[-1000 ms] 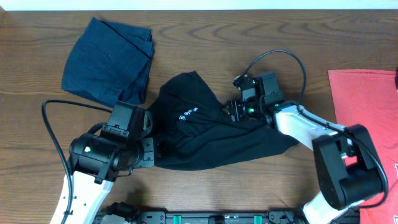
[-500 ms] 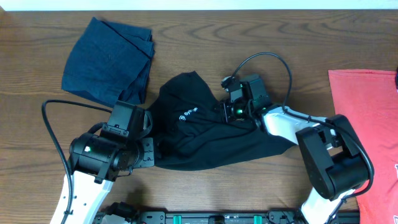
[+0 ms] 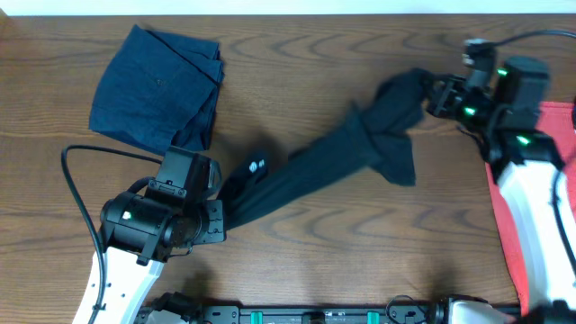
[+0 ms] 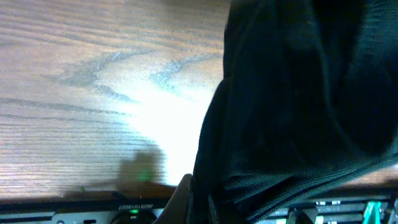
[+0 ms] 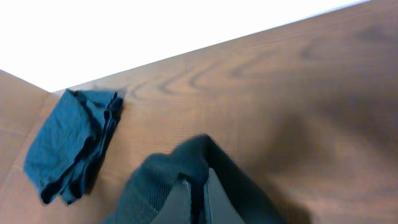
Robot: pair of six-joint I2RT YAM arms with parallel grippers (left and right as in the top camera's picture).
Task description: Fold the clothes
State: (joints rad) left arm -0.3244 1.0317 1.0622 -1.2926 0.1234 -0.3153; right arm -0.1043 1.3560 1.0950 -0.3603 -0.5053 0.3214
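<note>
The black T-shirt [image 3: 333, 162] is pulled into a long band from lower left to upper right, with a small white print mark [image 3: 255, 166] near its lower end. My left gripper [image 3: 223, 200] is shut on that lower end. In the left wrist view the cloth [image 4: 298, 93] fills the right half, pinched at the left gripper [image 4: 199, 208]. My right gripper [image 3: 434, 97] is shut on the upper end and holds a bunch of cloth off the table. The right wrist view shows the right gripper [image 5: 199, 199] with the fabric [image 5: 161, 180] clamped between its fingers.
A folded navy-blue garment [image 3: 157, 85] lies at the back left, also in the right wrist view as the navy garment [image 5: 68, 146]. A coral-red T-shirt [image 3: 560, 121] lies at the right edge, partly under my right arm. Bare wood lies around the stretched shirt.
My right gripper shut on the black T-shirt and swung up and to the right, drawing the crumpled heap out into a long band. The left arm stayed where it was.
</note>
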